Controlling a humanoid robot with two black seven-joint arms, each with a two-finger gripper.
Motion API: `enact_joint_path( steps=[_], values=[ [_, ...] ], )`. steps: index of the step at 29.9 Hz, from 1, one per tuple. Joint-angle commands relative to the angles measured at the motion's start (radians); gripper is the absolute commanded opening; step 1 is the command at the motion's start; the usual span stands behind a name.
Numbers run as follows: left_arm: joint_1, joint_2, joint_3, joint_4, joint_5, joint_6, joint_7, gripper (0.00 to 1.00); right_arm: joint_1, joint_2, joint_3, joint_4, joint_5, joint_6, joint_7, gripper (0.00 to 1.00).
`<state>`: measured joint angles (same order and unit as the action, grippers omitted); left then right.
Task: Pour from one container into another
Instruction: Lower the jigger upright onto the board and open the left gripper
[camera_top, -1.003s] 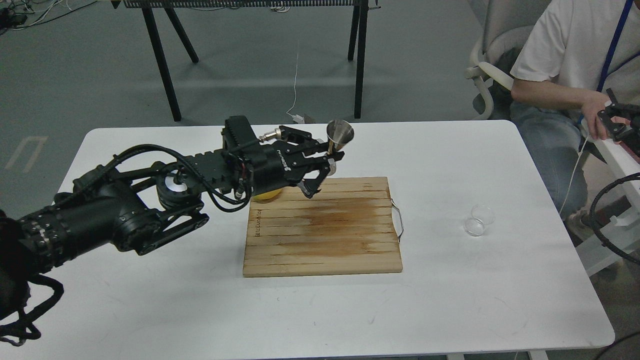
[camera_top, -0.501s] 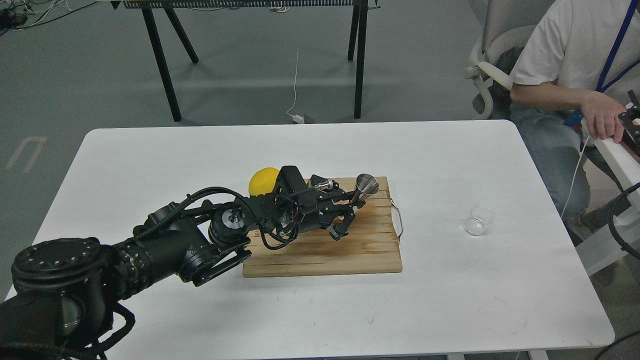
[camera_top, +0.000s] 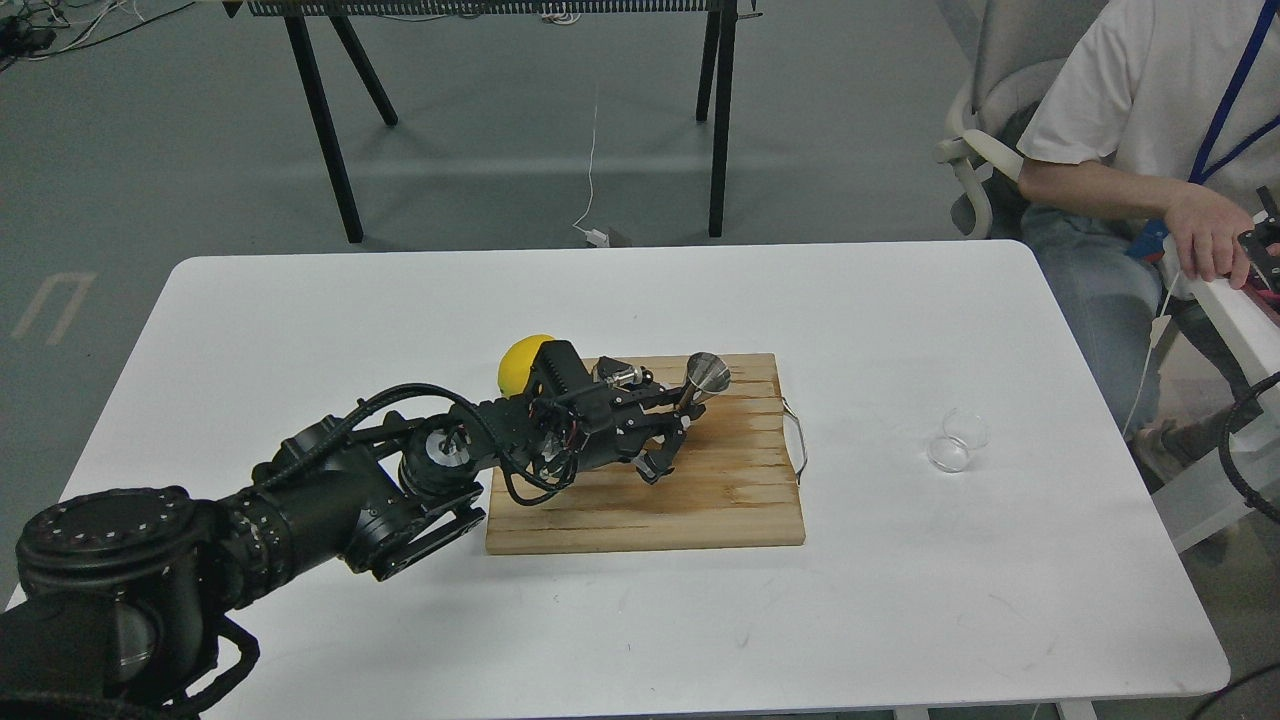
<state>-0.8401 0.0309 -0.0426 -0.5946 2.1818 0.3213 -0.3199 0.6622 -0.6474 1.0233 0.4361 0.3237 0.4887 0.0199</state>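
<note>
The steel jigger is held low over the far right part of the wooden cutting board, leaning a little to the right. My left gripper is shut on its lower cone, which hides its foot, so I cannot tell whether it touches the board. One small clear glass cup stands on the white table, well to the right of the board and far from that gripper. Only a dark piece of my right gripper shows at the right edge, beside a person's hand.
A yellow lemon lies at the board's far left corner, just behind my left wrist. The board has a metal handle on its right side. A seated person is at the table's far right corner.
My left arm came down with the jigger from high above the board's far edge to low over the board, then drew slightly left. The glass cup has not moved.
</note>
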Motion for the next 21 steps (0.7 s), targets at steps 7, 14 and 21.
enact_joint_path(
  steps=[7,14,21],
  values=[
    [0.036,-0.006,-0.013,0.004,0.0,0.027,0.015,0.1,0.001,0.002,-0.005,0.009,-0.002,0.0,0.0,1.0],
    [0.059,-0.006,-0.023,0.004,0.0,0.028,0.027,0.22,0.001,0.0,-0.006,0.024,-0.002,0.0,0.0,1.0],
    [0.058,-0.012,-0.031,0.027,0.0,0.03,0.03,0.31,0.001,0.0,-0.008,0.024,-0.002,0.0,0.0,1.0]
  ],
)
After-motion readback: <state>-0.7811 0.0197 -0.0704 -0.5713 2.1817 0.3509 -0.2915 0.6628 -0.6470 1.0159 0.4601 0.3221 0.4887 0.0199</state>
